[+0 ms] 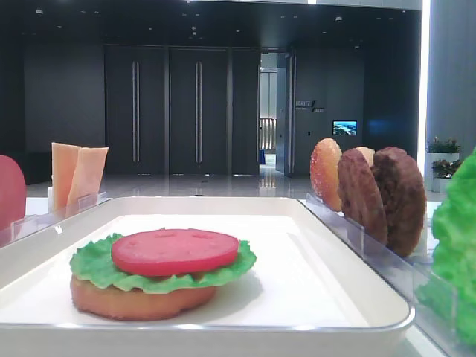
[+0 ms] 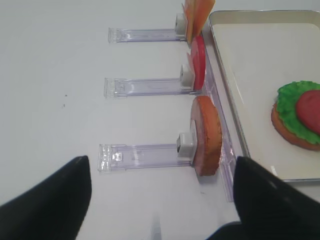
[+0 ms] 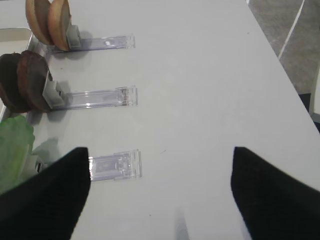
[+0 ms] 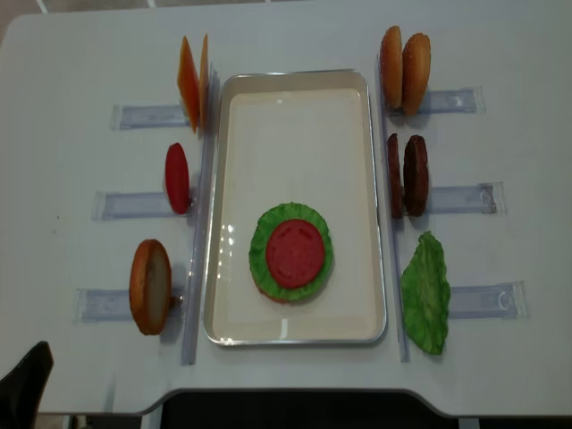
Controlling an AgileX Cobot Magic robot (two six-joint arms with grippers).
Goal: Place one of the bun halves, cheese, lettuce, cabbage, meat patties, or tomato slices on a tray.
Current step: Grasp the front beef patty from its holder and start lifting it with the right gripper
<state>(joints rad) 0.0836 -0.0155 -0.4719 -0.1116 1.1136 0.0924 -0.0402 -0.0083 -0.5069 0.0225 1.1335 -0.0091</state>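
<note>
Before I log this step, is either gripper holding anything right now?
No. The right gripper and left gripper are both open over bare table, holding nothing.

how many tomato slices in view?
2. One tomato slice lies flat on the lettuce stack inside the tray; the other tomato slice stands on edge in the holder left of the tray. None appear hidden.

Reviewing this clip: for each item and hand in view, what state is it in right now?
Tray: holds one stack.
Stack: bun half flat at the bottom, lettuce on it, tomato slice on top.
Meat patties: two, upright in a holder right of the tray.
Cheese: upright in a holder left of the tray.
Right hand: open, empty.
Left hand: open, empty.
</note>
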